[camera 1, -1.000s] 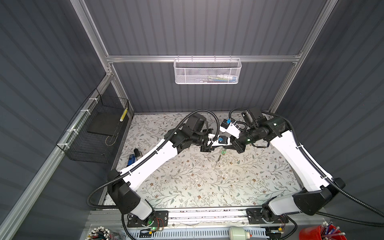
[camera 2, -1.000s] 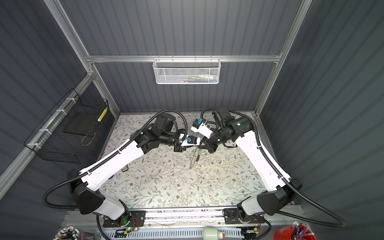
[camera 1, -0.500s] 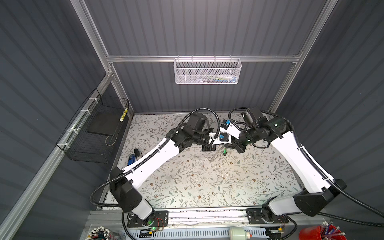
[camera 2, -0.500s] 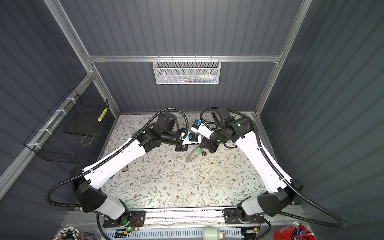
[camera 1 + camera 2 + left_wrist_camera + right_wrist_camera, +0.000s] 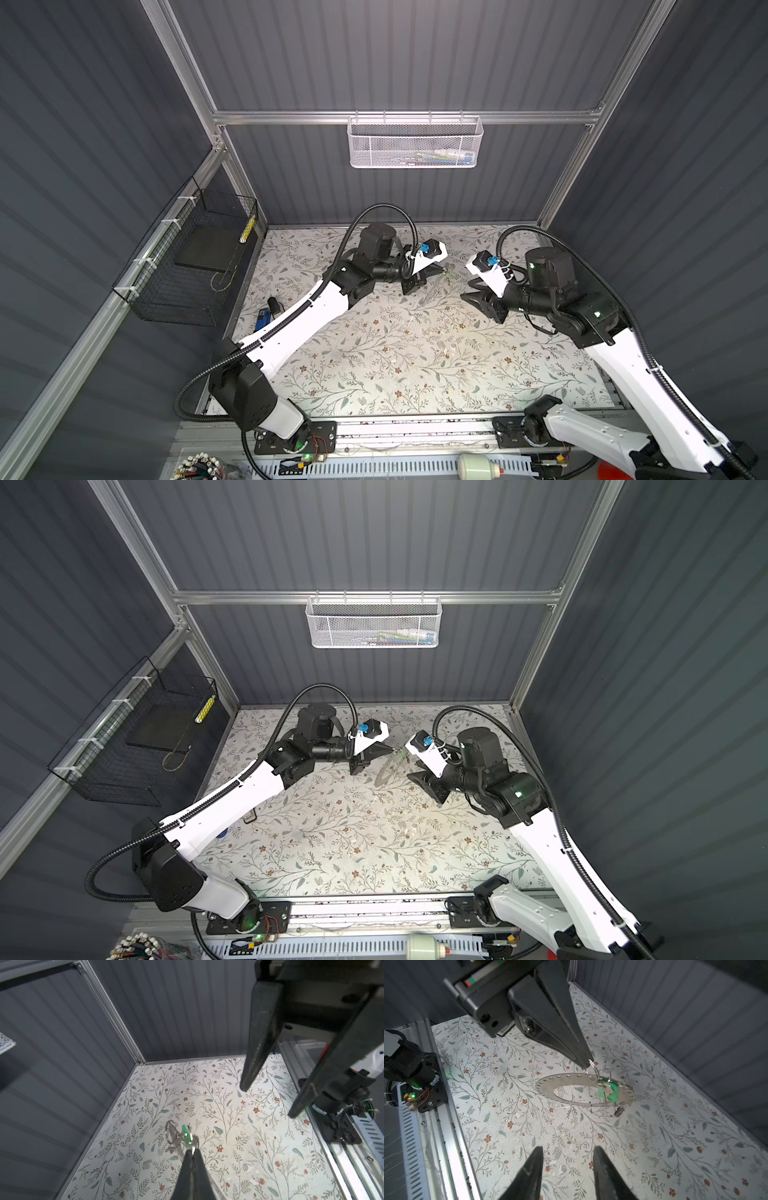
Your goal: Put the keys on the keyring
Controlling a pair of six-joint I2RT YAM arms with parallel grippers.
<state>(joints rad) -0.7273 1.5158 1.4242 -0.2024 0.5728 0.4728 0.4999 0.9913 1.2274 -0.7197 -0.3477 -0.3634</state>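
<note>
Right wrist | left gripper pinches keyring loop, seemingly aloft | right gripper agape

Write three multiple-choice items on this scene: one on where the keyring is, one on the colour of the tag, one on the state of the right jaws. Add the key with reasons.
1. The keyring hangs from:
A) the left gripper
B) the right gripper
C) nothing, it lies flat

2. The tag on the keyring is:
A) red
B) green
C) yellow

3. The right gripper's jaws are:
A) shut on the tag
B) shut on the keyring
C) open and empty

Key:
1 A, the left jaws pinch a wire loop at the keyring's rim.
2 B, the tag shows bright green in the right wrist view.
3 C, a wide gap stands between the jaws, with nothing in it.
</note>
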